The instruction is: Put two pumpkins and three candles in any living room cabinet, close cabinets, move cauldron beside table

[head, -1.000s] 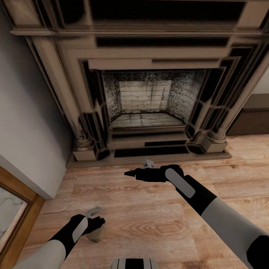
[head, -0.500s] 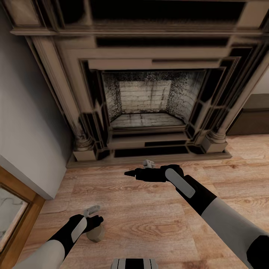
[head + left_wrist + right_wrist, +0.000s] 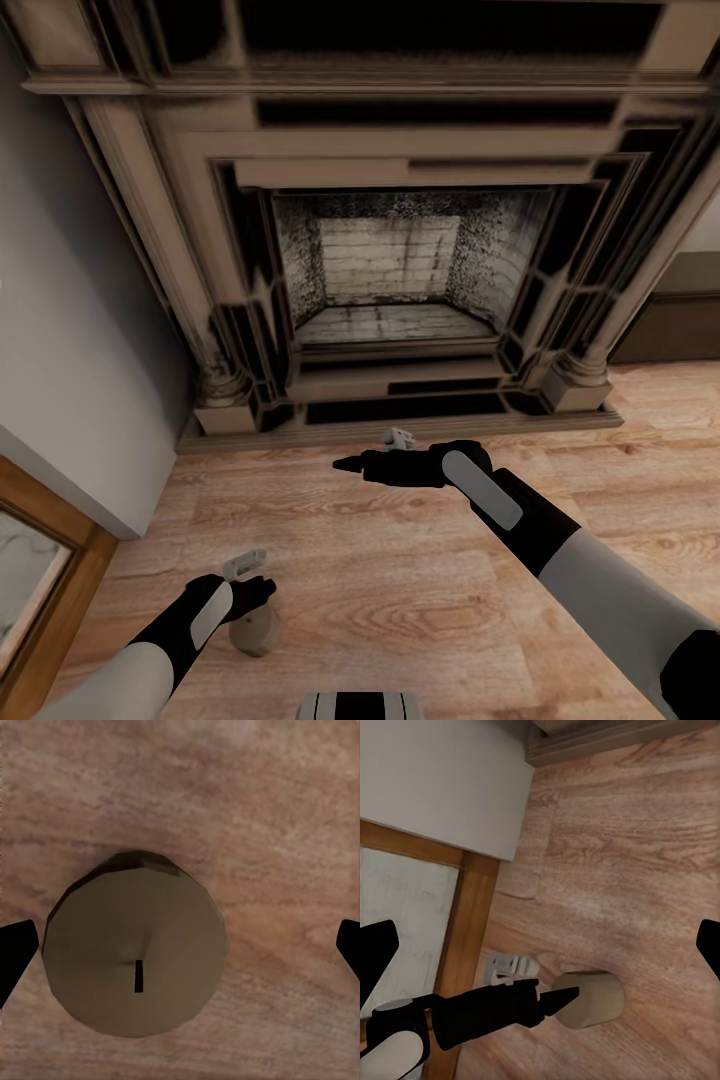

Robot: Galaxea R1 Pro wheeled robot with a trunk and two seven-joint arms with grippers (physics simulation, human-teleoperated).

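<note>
A short beige-tan cylindrical candle (image 3: pixel 254 632) stands upright on the light wooden plank floor (image 3: pixel 400 590), near and to the left. The black two-fingered left gripper (image 3: pixel 262 587) hangs directly over it, fingers spread to either side of it (they are apart from its sides in the left wrist view (image 3: pixel 135 954)). The black right gripper (image 3: pixel 345 465) reaches over the floor farther off, toward the middle. Beyond it, at the far side, rises the large carved stone fireplace (image 3: pixel 390 250). A wood-framed panel (image 3: pixel 40 590) lies at the near left, and a low dark-brown wooden cabinet (image 3: pixel 675 320) sits far right, beside the fireplace.
</note>
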